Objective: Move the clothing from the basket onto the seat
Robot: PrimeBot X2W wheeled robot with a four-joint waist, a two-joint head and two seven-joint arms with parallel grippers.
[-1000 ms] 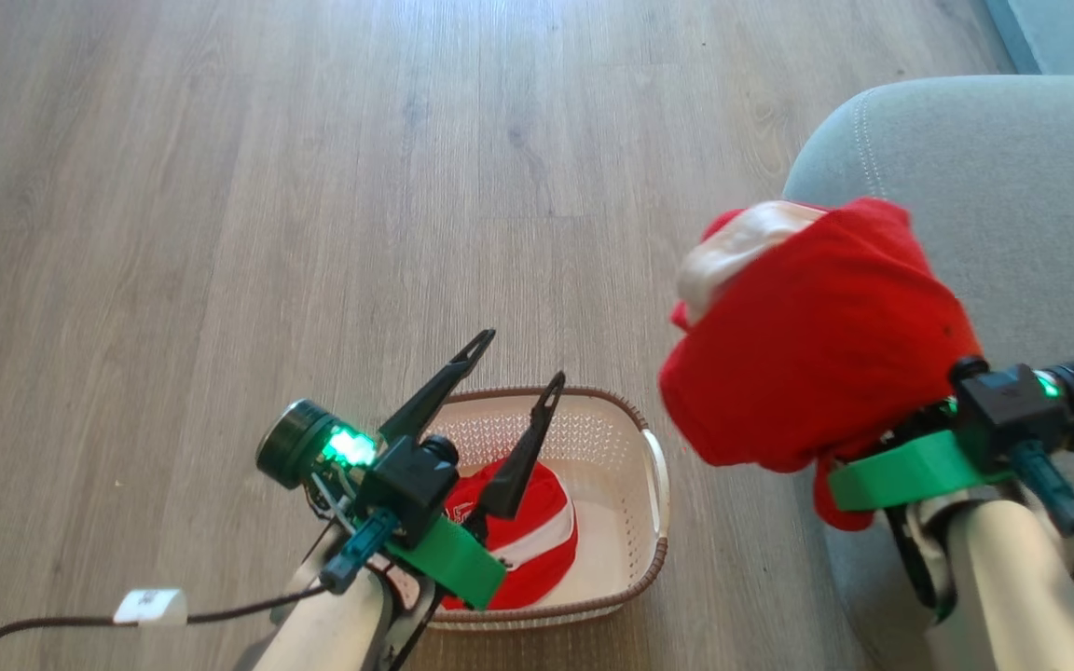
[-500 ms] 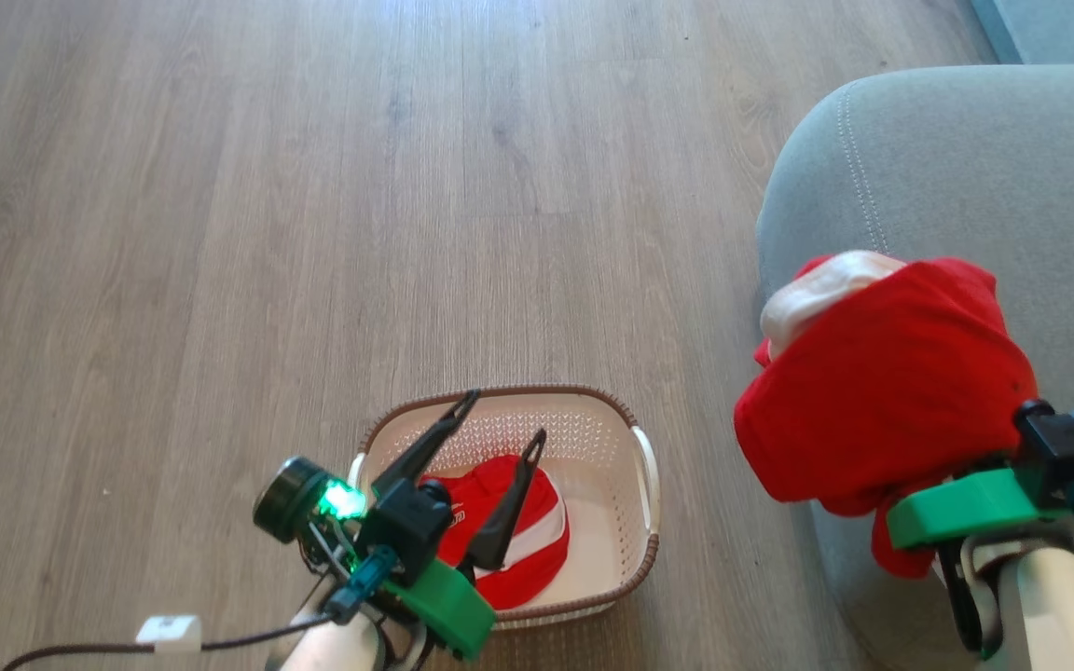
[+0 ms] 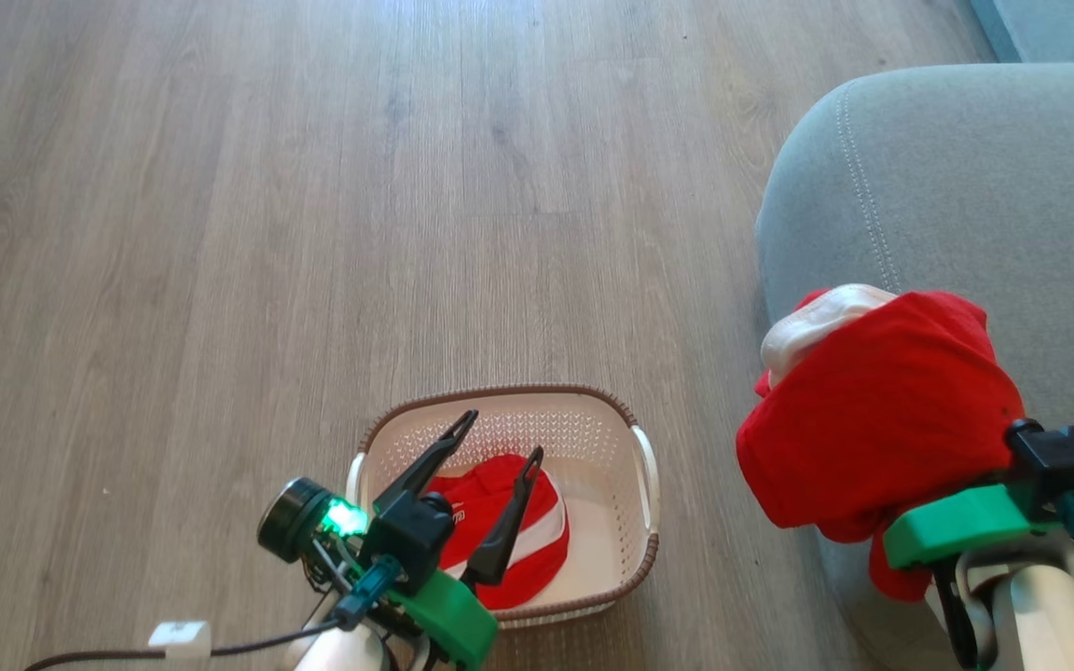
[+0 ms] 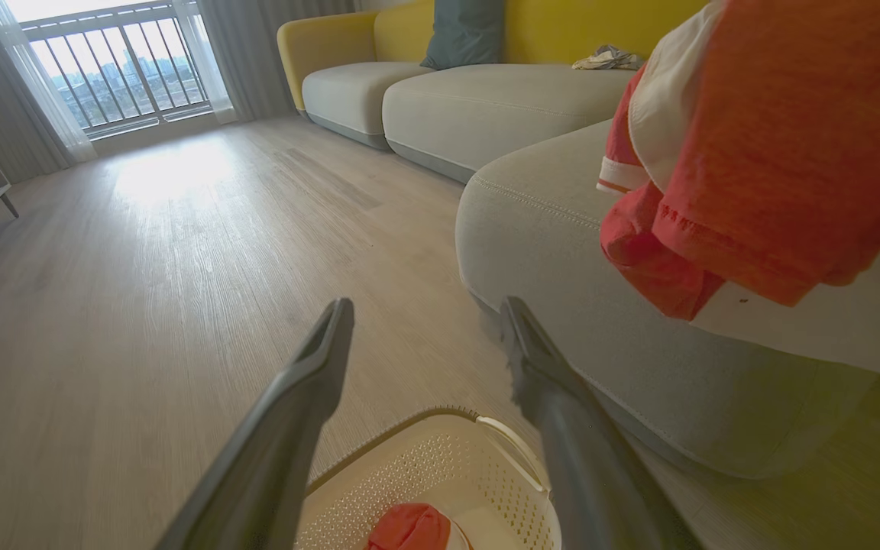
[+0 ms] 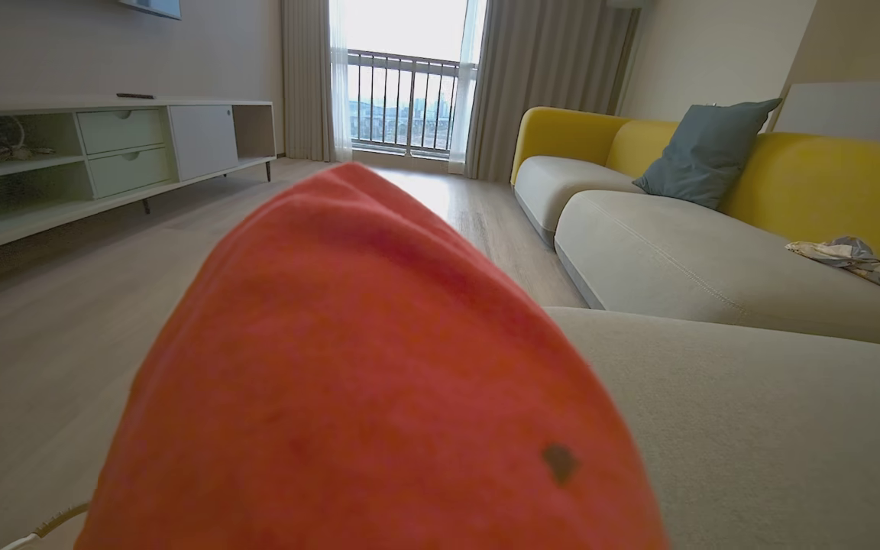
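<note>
**A:** What is the right claw doing?

**B:** The right claw (image 3: 1040, 457) is clamped on a red garment (image 3: 873, 419), which drapes over it and hides its fingers. It sits to the right of the basket (image 3: 500, 393) and higher, over the near corner of the seat (image 3: 966, 186), the grey cushion just right of the basket. I cannot tell whether the cloth touches the seat.

**A:** And the left claw?

**B:** The left claw (image 3: 502, 435) is spread wide and holds nothing. It hovers over the basket's near left part, above a striped garment (image 3: 523, 536) lying inside.

**A:** How far along is the job?

**B:** About halfway, I judge. One piece is out of the basket but not yet let go on the seat. The striped one lies in the basket, ungripped.

**A:** How are the arms posed?

**B:** The right forearm rises well right of the basket, wrist pointing away from the robot. The left forearm comes up at the basket's near side, fingers slanting toward its far rim.
</note>
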